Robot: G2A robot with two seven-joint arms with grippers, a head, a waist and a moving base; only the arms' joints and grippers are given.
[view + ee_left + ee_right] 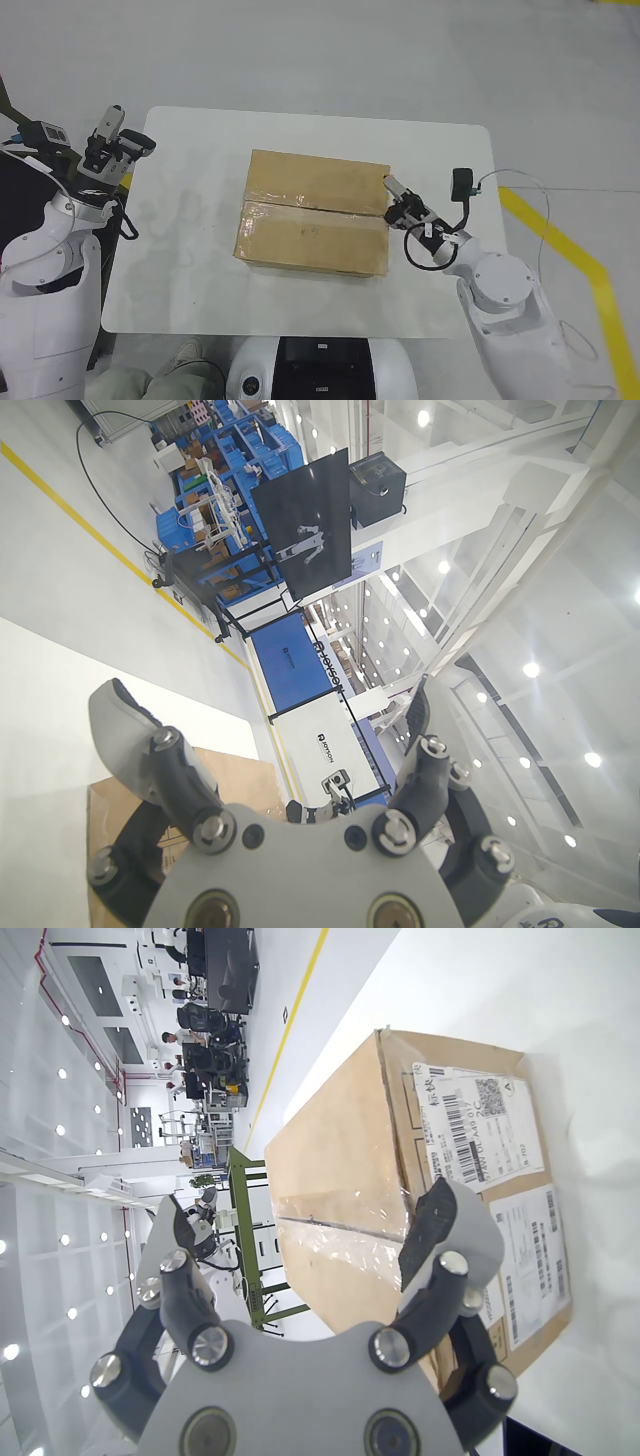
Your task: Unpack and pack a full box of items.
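Observation:
A closed brown cardboard box (pixel 313 211) lies in the middle of the white table (pixel 190 260), its top flaps sealed with clear tape along the centre seam. White shipping labels (pixel 480 1128) cover its end face. My right gripper (pixel 395 197) is open at the box's right end, level with the taped seam (pixel 340 1228), one finger (pixel 440 1223) over the top edge. My left gripper (pixel 128 143) is open and holds nothing, raised over the table's far left corner, well away from the box (pixel 235 775).
Bare table surface surrounds the box on all sides. A yellow floor line (pixel 560 240) runs to the right of the table. A person's knees (pixel 165 370) show at the near edge of the table.

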